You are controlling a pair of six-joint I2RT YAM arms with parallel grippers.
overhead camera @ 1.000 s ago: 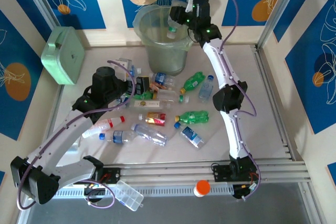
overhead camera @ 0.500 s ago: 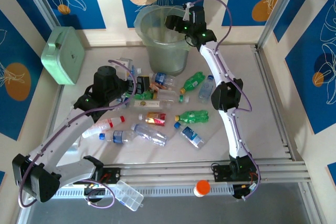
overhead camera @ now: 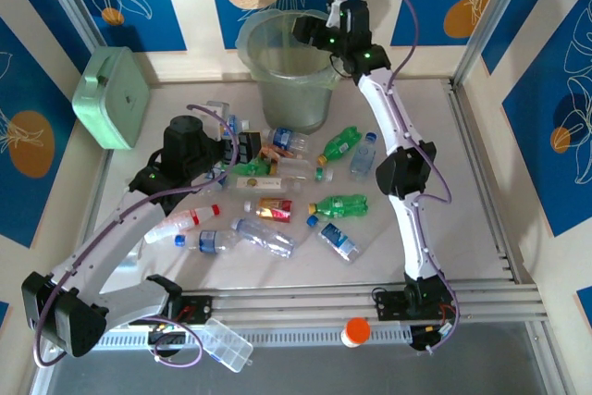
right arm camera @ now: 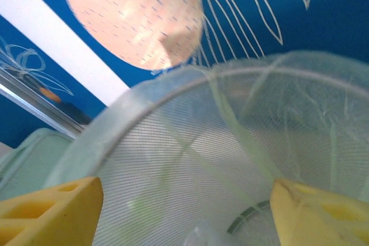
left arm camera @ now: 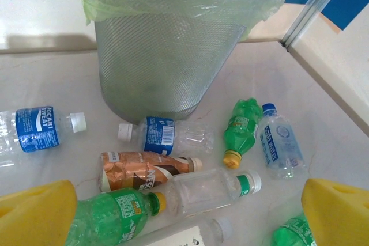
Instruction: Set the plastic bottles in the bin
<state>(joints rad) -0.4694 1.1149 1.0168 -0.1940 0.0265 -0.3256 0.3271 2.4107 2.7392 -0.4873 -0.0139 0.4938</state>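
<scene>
Overhead, the right fingers [overhead camera: 309, 30] hang above the mouth of the bin [overhead camera: 287, 99], spread apart and grasping nothing; the bin's lined mesh interior lies directly beneath and ahead of them. Lower down, the left fingers [overhead camera: 248, 149] sit high over the bench [overhead camera: 472, 182], released to their widest, with nothing clamped. The plastic bottles [overhead camera: 264, 238] lie scattered on the bench around the left fingers. A green bottle [left arm camera: 115, 214] with a yellow cap rests well below one finger, and a clear bottle [left arm camera: 207, 188] lies between the two. Beyond these come a brown-labelled bottle [left arm camera: 141, 168] and a blue-labelled bottle [left arm camera: 167, 136]. The bin stands farther ahead of the left fingers, upright.
</scene>
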